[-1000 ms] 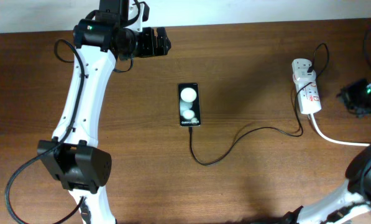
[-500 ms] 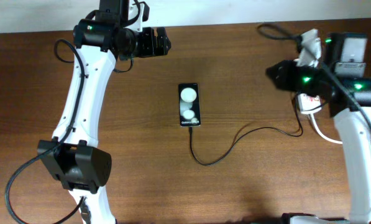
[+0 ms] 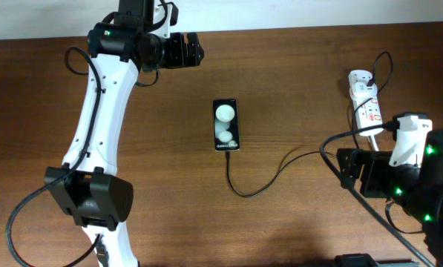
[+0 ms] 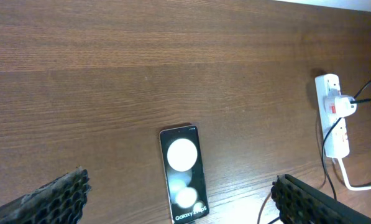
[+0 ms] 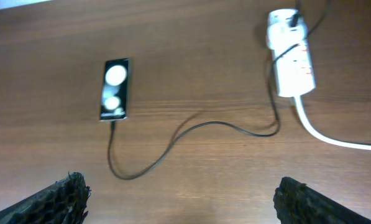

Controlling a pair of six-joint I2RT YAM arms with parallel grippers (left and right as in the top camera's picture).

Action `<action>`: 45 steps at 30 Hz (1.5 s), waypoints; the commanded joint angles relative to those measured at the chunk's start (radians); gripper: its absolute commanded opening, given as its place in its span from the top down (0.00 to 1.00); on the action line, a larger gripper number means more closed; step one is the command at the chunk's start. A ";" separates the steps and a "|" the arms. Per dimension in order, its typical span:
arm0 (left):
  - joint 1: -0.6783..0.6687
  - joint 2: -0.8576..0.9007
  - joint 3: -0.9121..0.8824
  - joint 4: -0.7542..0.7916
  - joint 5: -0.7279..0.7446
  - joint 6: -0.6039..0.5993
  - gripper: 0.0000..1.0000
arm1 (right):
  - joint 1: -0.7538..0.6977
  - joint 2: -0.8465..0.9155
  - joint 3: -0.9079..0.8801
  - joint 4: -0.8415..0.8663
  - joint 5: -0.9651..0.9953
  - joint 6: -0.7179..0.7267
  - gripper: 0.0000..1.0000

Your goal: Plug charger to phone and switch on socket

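Note:
The phone (image 3: 226, 124) lies face up mid-table, black with two white circles; it also shows as the phone (image 4: 183, 174) and the phone (image 5: 115, 89). The charger (image 3: 280, 167), a thin black cable, runs from the phone's near edge in a loop to the white socket (image 3: 366, 104) at the right. The same socket (image 5: 291, 59) carries a white adapter at its far end. My left gripper (image 3: 191, 50) hangs open high above the table's far left. My right gripper (image 3: 341, 167) is open and empty, in front of the socket. Neither touches anything.
A thick white cord (image 5: 334, 138) leaves the socket toward the right edge. The left arm (image 3: 95, 126) stretches along the left side of the table. A white wall borders the table's far edge.
The right arm has drawn back from above the socket to the front right, and its jaws have gone from shut to open. The left arm, phone and cable have not moved.

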 commanded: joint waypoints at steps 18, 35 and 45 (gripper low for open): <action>0.002 -0.002 0.001 -0.001 -0.007 0.012 0.01 | -0.002 -0.753 -1.290 1.399 0.066 -0.204 0.01; 0.002 -0.002 0.001 -0.001 -0.007 0.011 0.01 | -0.002 -0.911 -1.478 1.284 0.091 -0.172 0.01; 0.002 -0.002 0.001 -0.018 -0.041 0.012 0.01 | -0.002 -0.911 -1.478 1.284 0.091 -0.172 0.01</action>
